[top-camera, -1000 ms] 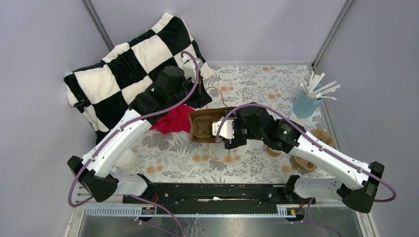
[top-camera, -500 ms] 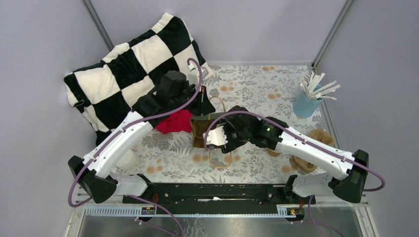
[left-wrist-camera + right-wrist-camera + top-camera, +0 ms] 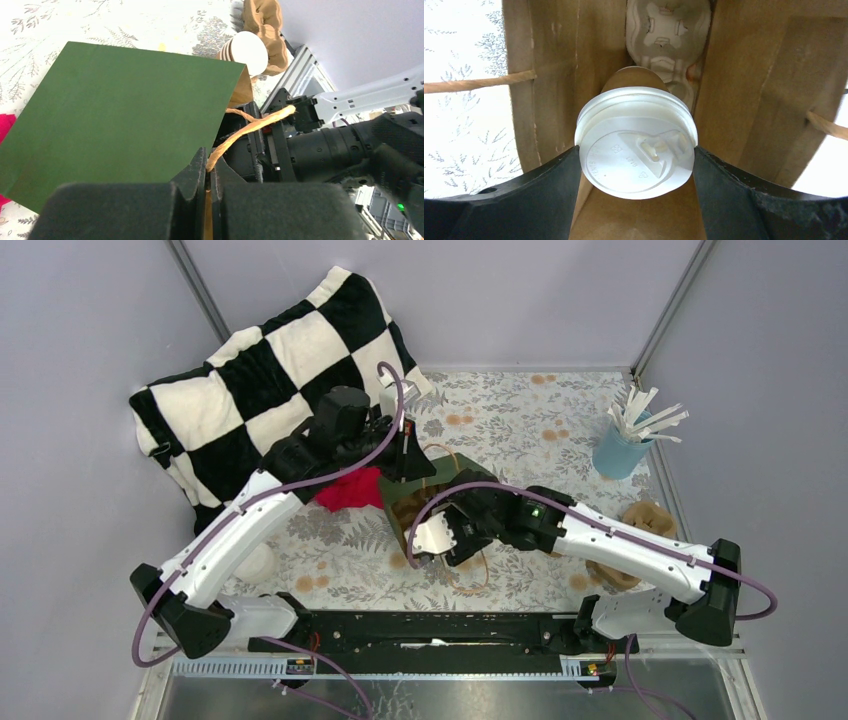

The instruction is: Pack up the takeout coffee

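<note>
The takeout coffee (image 3: pixel 636 142), a brown paper cup under a white lid, sits between my right gripper's (image 3: pixel 636 161) black fingers (image 3: pixel 549 185), which are shut on the lid's rim. The cup points into the open mouth of a brown paper bag (image 3: pixel 549 75), with brown walls on both sides. A molded cup carrier (image 3: pixel 667 30) lies deep inside. My left gripper (image 3: pixel 207 167) is shut on the bag's twine handle (image 3: pixel 250 127), beside the bag's green outer side (image 3: pixel 115 110). From above, the bag (image 3: pixel 405 502) lies between the two arms.
A black-and-white checked pillow (image 3: pixel 260 380) fills the back left, with a red cloth (image 3: pixel 350 490) beside the bag. A blue cup of white sticks (image 3: pixel 622 450) stands back right. Stacked lidless cups (image 3: pixel 248 50) and brown items (image 3: pixel 650 515) lie on the right.
My right arm has swung left and nearer with the coffee, into the bag's mouth. My left gripper has closed on the handle, and the bag has tipped so its green side shows.
</note>
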Available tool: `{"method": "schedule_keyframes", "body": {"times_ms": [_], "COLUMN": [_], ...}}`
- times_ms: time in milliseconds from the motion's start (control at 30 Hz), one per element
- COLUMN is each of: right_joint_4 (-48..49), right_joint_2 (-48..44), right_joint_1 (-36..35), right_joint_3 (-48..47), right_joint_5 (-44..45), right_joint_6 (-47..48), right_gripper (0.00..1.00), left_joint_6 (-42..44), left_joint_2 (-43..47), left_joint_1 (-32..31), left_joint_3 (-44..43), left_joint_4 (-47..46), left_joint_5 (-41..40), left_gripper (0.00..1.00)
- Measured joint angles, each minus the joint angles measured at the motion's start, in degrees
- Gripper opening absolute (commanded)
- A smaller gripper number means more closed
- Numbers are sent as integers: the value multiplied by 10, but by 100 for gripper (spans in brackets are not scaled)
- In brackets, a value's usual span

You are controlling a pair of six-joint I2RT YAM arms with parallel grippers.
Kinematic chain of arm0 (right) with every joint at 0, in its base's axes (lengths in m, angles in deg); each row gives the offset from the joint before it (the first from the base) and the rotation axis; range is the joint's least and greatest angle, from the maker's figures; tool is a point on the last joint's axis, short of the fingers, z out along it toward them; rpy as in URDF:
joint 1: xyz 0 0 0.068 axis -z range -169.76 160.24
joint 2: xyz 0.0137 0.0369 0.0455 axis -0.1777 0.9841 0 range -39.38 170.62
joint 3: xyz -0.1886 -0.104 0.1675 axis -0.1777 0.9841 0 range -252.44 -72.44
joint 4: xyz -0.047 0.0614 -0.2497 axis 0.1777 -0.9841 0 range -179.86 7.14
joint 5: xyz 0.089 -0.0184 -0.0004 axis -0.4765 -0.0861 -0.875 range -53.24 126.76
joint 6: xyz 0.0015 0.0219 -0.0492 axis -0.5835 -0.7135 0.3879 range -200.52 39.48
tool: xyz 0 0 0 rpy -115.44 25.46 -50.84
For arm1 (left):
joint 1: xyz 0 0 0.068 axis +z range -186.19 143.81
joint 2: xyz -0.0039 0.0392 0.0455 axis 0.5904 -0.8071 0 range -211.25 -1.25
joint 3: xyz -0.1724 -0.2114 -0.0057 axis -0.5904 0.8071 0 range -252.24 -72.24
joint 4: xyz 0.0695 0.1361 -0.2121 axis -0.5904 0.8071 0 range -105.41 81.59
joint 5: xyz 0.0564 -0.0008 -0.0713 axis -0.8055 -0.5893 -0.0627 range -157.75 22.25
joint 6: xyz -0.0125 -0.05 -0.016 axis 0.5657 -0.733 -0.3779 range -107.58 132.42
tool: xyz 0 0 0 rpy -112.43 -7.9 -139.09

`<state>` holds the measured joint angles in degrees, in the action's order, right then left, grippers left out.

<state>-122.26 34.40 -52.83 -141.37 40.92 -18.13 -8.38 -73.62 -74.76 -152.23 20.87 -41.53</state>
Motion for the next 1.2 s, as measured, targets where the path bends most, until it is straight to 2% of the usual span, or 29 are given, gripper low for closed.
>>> {"method": "schedule_keyframes", "body": {"times_ms": [333,500,733,1200], "right_joint_4": [-28,-36,-32,0], "right_joint_2": [-12,-13,-13,29], "right_joint_1": [-55,-63,-63,-63], "right_joint_3": [-15,-23,-9,-11], "right_joint_5": [55,65,61,-26], "right_joint_6": [-22,-21,-24,-26], "right_gripper": [71,71,71,72], "left_joint_6": [-18,-19,-2,76], "left_joint_2": [33,49,42,14], "left_joint_1": [0,0,0,0], "left_joint_3": [0,4,3,-29], "left_joint_4": [2,12,50,76], "left_joint_5": [91,108,85,42], "left_gripper": [0,0,0,0]}}
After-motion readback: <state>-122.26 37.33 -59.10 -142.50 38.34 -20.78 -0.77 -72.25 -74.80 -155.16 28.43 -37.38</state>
